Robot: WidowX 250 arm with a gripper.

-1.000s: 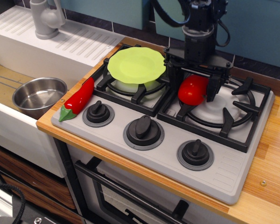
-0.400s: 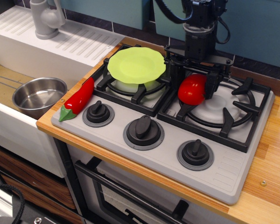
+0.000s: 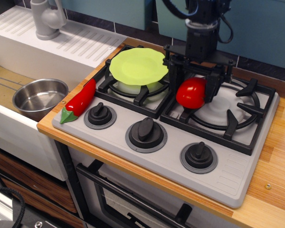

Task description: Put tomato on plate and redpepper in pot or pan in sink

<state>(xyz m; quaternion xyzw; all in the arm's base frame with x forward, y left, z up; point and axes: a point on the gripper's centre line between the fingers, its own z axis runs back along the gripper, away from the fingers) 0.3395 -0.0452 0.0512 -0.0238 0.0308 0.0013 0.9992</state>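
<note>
Over the right-hand burner of the stove [image 3: 237, 175], my gripper [image 3: 194, 88] has its jaws closed around the tomato [image 3: 190, 92], one finger on each side, and the fruit still rests on the grate. The relation that matters now is sideways: the plate [image 3: 138, 65] lies to the left of the tomato as the camera sees it, on the neighbouring burner, with its near rim just beside my left finger. The plate is bare, so I judge a lift, a short carry leftward and a lowering is what the first half of the task calls for.

The redpepper [image 3: 80, 101] lies well apart from me, at the stove's left edge, its long axis running diagonally, green stem cap toward the front corner and tip pointing back toward the plate. The pot [image 3: 39, 97] sits in the sink [image 3: 9, 76], just beyond the pepper, empty.

Hard to make out: the tomato's back is hidden behind my fingers, so I cannot tell how deep it sits in the grip. The sink is cut off at the left frame edge.
</note>
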